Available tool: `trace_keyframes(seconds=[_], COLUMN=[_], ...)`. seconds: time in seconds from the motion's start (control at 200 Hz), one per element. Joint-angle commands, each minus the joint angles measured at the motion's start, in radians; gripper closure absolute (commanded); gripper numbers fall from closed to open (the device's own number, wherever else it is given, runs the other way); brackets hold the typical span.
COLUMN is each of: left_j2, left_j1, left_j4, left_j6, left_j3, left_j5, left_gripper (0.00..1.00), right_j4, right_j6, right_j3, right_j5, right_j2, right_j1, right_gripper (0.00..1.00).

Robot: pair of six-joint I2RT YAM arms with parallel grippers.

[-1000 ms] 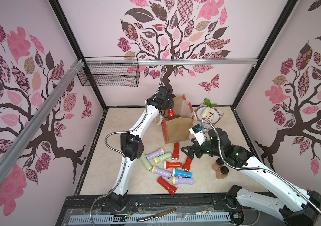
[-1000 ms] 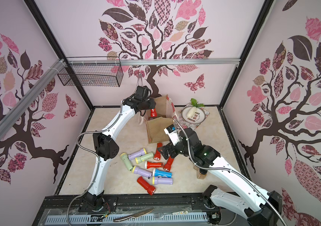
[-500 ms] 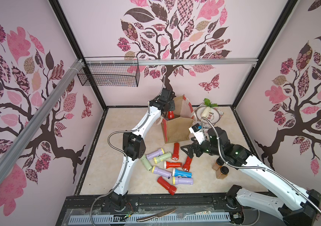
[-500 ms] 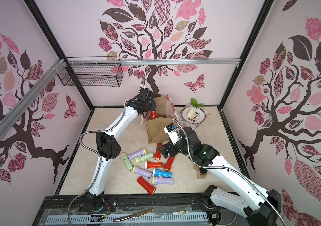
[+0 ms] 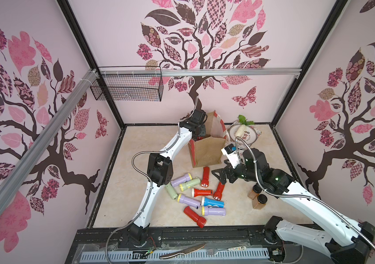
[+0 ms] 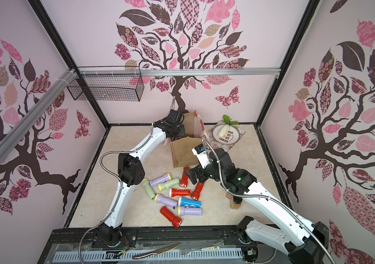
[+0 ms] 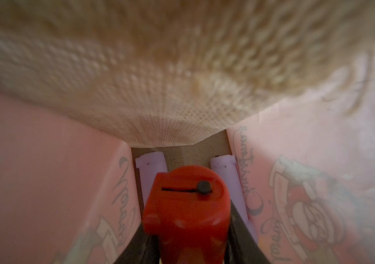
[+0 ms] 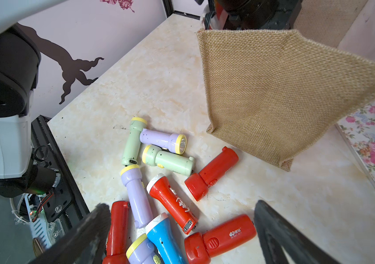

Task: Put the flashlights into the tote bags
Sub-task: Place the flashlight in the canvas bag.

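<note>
Our beige marbled table (image 5: 124,189) is walled by pink tree-decal panels (image 5: 117,34), and the tote bag (image 5: 207,153) stands upright behind the loose flashlights (image 5: 214,202) lying on it. Our left pincer (image 7: 188,240) is clamped on a red flashlight (image 7: 186,201) inside the bag, above two lilac flashlights (image 7: 152,176); our right pincer (image 5: 220,177) hangs wide open over the pile.

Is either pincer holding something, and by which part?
Left pincer grips a red flashlight by its body, inside the tote bag; right pincer holds nothing.
</note>
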Motion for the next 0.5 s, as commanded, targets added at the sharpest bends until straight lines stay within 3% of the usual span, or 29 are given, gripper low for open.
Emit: trace_keyframes(seconds=[0.0,0.195,0.49], left_j2=[0.007,-0.015,-0.051], left_j1=[-0.01,-0.01,-0.011], left_j4=[0.011,0.039,0.059], left_j6=[0.013,0.016,0.015], left_j3=[-0.036,-0.076,-0.094], left_j5=[-0.011,-0.007,-0.004], left_gripper=[1.0,1.0,0.71], right_j4=[-0.002,-0.003,-0.011], right_j6=[-0.017,-0.017,-0.014], right_j3=[0.043,0.044,0.047], right_j5=[0.008,0.019,0.037], right_j2=[-0.004,-0.005,-0.006], right_j1=[0.003,0.003,0.002], right_gripper=[0.0,0.0,0.0])
